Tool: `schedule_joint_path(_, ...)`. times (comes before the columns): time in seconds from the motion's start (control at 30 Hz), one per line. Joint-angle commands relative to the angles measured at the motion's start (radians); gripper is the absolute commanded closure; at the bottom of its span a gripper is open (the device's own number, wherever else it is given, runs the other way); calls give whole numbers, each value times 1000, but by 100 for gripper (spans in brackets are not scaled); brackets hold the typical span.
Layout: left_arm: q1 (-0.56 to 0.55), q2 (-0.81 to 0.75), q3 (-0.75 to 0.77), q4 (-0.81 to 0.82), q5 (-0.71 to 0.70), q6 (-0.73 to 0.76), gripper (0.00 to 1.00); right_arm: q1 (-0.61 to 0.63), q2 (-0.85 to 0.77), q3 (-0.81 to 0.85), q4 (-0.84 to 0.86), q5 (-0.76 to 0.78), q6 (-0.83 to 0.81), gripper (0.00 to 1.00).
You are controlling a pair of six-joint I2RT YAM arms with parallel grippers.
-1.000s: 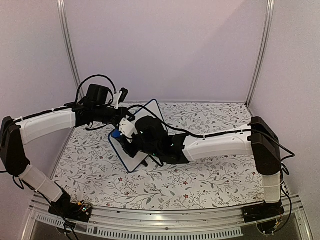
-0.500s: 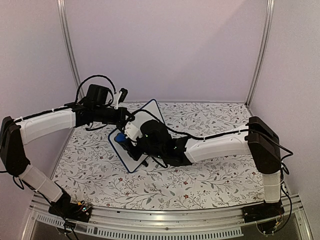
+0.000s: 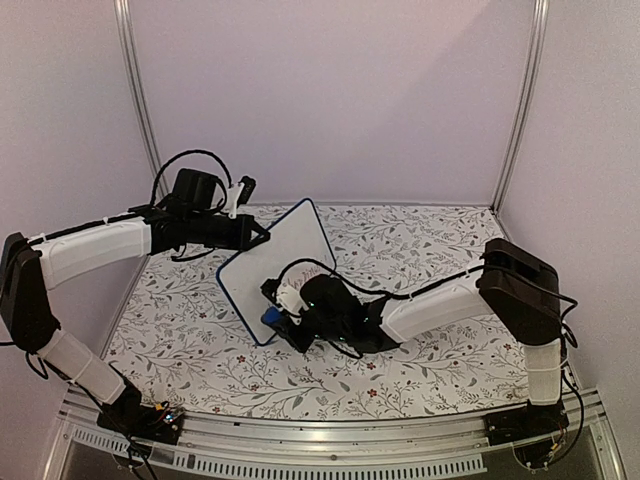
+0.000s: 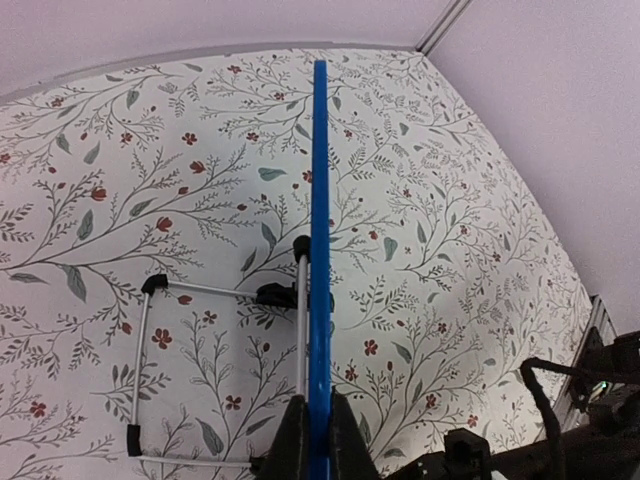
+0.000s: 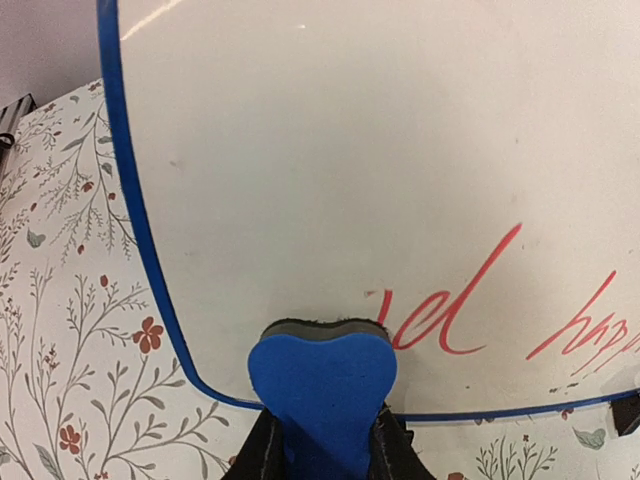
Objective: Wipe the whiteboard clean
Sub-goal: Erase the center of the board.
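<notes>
The whiteboard (image 3: 275, 250) stands tilted on its lower edge on the table, and my left gripper (image 3: 258, 235) is shut on its upper left edge. In the left wrist view the whiteboard (image 4: 320, 200) shows edge-on as a blue line between the left gripper's (image 4: 318, 445) jaws. My right gripper (image 3: 276, 312) is shut on a blue eraser (image 3: 268, 317) near the board's lower corner. In the right wrist view the eraser (image 5: 322, 385) presses its dark felt on the whiteboard (image 5: 330, 150) just above the bottom edge, left of red handwriting (image 5: 450, 315). The right gripper (image 5: 320, 455) shows at the bottom.
A floral cloth (image 3: 420, 340) covers the table. A wire stand with black feet (image 4: 145, 370) hangs off the board's back. Walls and metal posts (image 3: 135, 90) close the back and sides. A black cable (image 3: 190, 160) loops over the left arm.
My right gripper has slid the eraser down the board's face, from its upper near corner to the lower near corner. The left gripper and the board have stayed put.
</notes>
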Motion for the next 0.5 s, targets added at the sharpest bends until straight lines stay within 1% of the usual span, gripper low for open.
schedule_joint_path(0.0, -20, -3, -23, -51, 49, -16, 100, -28, 5, -48, -21, -9, 57, 84)
schedule_joint_path(0.2, -20, 0, -23, -51, 49, -17, 100, -43, 7, -68, -15, -29, 73, 84)
schedule_joint_path(0.47, -20, 5, -23, -51, 46, -16, 100, -43, -8, 28, -36, -77, 2, 84)
